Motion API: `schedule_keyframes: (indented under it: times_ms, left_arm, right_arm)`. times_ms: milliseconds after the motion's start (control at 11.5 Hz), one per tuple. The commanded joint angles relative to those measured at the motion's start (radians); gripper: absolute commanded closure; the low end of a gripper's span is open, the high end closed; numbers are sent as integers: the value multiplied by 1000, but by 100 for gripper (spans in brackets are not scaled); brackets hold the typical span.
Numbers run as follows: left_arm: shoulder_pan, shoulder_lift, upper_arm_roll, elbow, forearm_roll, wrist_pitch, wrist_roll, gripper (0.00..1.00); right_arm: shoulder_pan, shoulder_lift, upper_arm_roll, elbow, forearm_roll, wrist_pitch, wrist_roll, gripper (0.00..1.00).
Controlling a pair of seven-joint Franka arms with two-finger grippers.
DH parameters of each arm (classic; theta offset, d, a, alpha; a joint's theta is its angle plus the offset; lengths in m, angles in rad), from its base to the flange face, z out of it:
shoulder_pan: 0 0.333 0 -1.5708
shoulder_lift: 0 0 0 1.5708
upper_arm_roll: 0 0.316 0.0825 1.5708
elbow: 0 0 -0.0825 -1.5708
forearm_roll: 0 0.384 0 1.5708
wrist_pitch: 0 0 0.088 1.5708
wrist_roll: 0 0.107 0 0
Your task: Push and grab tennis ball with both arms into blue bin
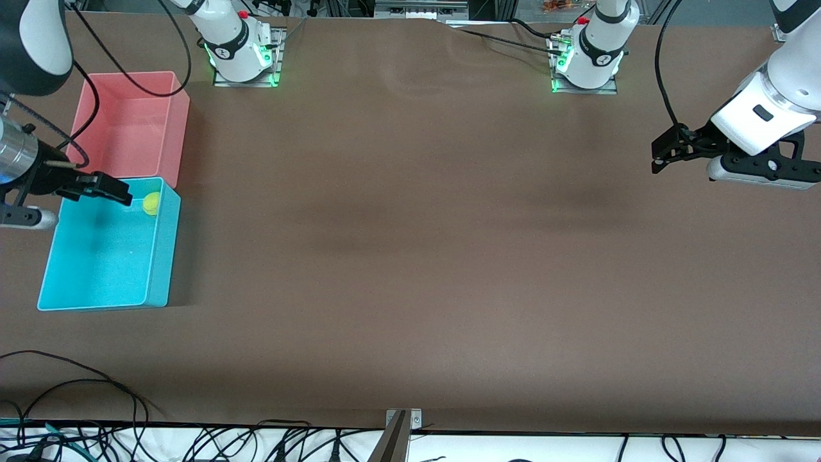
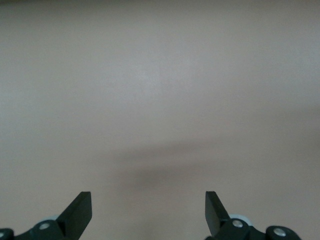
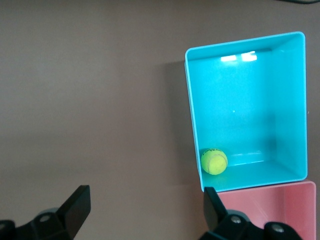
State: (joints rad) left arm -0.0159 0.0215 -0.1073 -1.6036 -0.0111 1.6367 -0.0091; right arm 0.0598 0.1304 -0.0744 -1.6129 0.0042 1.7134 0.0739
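The tennis ball (image 1: pixel 151 203) lies inside the blue bin (image 1: pixel 161 256), in the corner next to the pink bin. In the right wrist view the ball (image 3: pixel 214 161) rests on the bin's floor (image 3: pixel 250 110) against its walls. My right gripper (image 1: pixel 122 191) is open and empty, up in the air by that end of the blue bin; its fingers (image 3: pixel 80 200) frame bare table beside the bin. My left gripper (image 1: pixel 657 157) is open and empty, held over bare table at the left arm's end; its wrist view shows only table between the fingertips (image 2: pixel 80 207).
A pink bin (image 1: pixel 128 128) of like size stands against the blue bin, farther from the front camera; it also shows in the right wrist view (image 3: pixel 270 205). Black cables (image 1: pixel 77 385) lie along the table's near edge. Brown cloth covers the table.
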Motion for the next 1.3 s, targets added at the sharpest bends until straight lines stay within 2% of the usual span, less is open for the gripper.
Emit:
schedule_keyframes:
  times_ms: [0,347,955,1215]
  left_arm:
    - [8,5,-3,22,-27,-21,20,0]
    - [10,3,-3,22,-27,-21,23,0]
    - [11,3,3,22,-30,-32,41,0]
    - [13,3,6,22,-30,-32,41,0]
  right_arm:
    - [-51,-152,24,-148,-12,55,14,0]
    - [-51,-172,24,-166,-13,52,6,0]
    - [-41,-143,24,-59,-18,-78,-8,0]
    - [-41,-137,24,-56,-17,-78,-11,0]
